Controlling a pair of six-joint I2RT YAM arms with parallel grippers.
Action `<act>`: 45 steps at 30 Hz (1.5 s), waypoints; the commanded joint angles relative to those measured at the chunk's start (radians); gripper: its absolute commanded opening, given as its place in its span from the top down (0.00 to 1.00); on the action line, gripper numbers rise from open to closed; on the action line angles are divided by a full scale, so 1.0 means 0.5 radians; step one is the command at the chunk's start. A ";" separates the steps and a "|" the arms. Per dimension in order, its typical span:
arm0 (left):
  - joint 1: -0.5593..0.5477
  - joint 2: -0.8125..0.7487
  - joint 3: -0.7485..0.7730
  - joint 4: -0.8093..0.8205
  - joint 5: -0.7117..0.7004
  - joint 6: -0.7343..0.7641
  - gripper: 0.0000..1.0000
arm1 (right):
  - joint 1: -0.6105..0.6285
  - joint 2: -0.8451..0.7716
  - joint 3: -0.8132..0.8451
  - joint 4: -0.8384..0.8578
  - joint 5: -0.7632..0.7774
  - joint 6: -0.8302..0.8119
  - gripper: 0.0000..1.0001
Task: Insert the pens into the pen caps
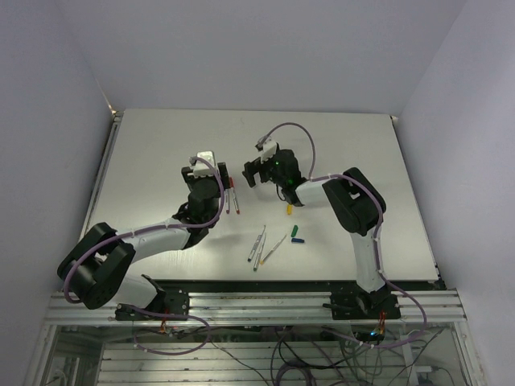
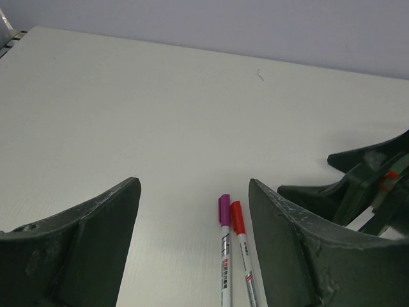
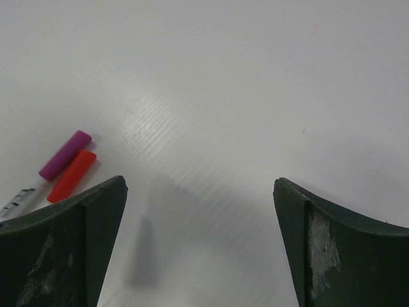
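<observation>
Two capped pens lie side by side on the table, one with a purple cap (image 2: 223,209) and one with a red cap (image 2: 237,219); they also show in the top view (image 1: 233,199). My left gripper (image 2: 193,192) is open and empty, well above the table, the pens near its right finger. My right gripper (image 3: 199,192) is open and empty over bare table, with the purple cap (image 3: 65,155) and red cap (image 3: 71,175) to its left. Three uncapped pens (image 1: 263,245) lie nearer the front. Loose yellow (image 1: 290,209), green (image 1: 294,232) and blue (image 1: 298,240) caps lie beside them.
The two grippers are close together at mid table (image 1: 161,153); my right gripper's fingers (image 2: 364,179) show at the right of the left wrist view. The table's front edge and the aluminium rail (image 1: 257,301) lie in front of the uncapped pens.
</observation>
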 commanded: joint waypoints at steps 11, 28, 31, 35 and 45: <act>0.019 -0.013 0.071 0.116 0.059 0.076 0.21 | -0.105 0.151 0.114 0.405 -0.466 0.461 0.00; 0.021 -0.020 0.123 0.079 0.006 0.138 0.22 | -0.122 0.473 0.354 1.047 0.107 0.125 0.01; 0.025 -0.044 0.126 0.081 -0.015 0.158 0.21 | -0.132 0.395 0.356 1.145 0.207 0.074 0.03; 0.032 -0.035 0.137 0.099 0.016 0.163 0.22 | -0.133 0.284 0.291 1.220 0.320 -0.003 0.03; 0.036 -0.081 0.168 -0.032 0.225 0.134 0.22 | -0.260 -0.245 0.064 0.369 0.943 0.170 0.00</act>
